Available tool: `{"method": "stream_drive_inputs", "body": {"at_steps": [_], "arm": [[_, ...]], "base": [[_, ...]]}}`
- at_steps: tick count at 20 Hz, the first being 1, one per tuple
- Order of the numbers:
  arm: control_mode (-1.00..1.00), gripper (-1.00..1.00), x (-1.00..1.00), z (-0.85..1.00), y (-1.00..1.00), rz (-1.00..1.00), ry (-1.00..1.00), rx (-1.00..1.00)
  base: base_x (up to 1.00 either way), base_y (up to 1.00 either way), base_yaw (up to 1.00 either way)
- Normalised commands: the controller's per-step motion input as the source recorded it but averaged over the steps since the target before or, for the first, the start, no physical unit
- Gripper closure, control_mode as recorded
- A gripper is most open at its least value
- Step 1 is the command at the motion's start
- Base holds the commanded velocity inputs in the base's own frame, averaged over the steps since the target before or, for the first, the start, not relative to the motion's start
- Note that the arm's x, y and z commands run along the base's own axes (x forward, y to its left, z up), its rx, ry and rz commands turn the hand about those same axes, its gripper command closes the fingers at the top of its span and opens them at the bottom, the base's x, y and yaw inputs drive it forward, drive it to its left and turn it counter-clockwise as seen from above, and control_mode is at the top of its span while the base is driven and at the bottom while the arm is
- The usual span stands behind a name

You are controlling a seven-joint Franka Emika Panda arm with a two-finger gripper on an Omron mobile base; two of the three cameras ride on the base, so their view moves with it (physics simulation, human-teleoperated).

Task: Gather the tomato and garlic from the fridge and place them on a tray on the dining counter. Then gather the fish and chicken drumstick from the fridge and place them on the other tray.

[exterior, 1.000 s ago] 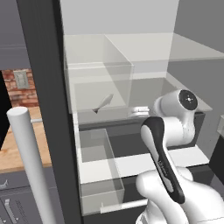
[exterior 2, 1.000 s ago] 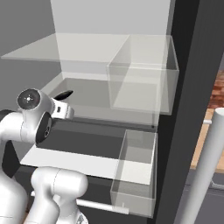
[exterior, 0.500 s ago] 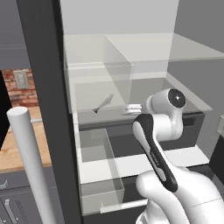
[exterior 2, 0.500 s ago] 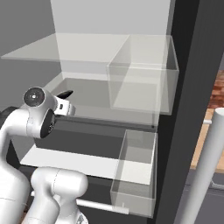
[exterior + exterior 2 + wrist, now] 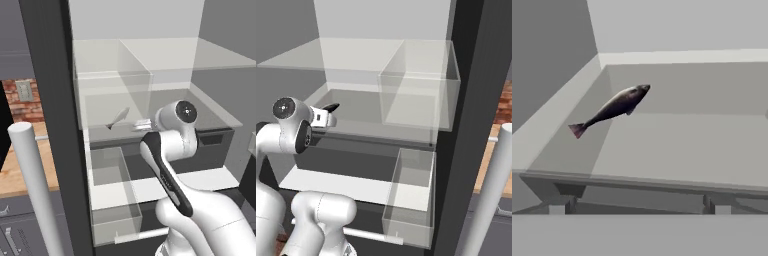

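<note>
You have one fish [image 5: 614, 106] in sight, lying on the grey fridge shelf [image 5: 677, 150] toward the back left corner, at about 10 o'clock from the centre of the hand view, head up toward 1 o'clock and reddish tail toward 7 o'clock. It carries no label or writing. In the left base view the fish [image 5: 118, 118] sits just left of the gripper [image 5: 142, 123], apart from it. The gripper [image 5: 330, 108] stands fully open and holds nothing; its tips are small and partly hidden by the wrist. One clear drawer [image 5: 111, 200] hangs below, with its front edge in view.
</note>
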Motion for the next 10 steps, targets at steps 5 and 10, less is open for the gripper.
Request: {"method": "stream_drive_inputs", "body": {"at_steps": [5, 10], "arm": [[-1.0, -1.0, 0.42, 0.0, 0.02, -0.02, 0.0, 0.01], [-1.0, -1.0, 0.46, 0.0, 0.14, -0.05, 0.0, 0.0]], "base": [[0.0, 0.0, 0.0], [0.0, 0.0, 0.0]]}}
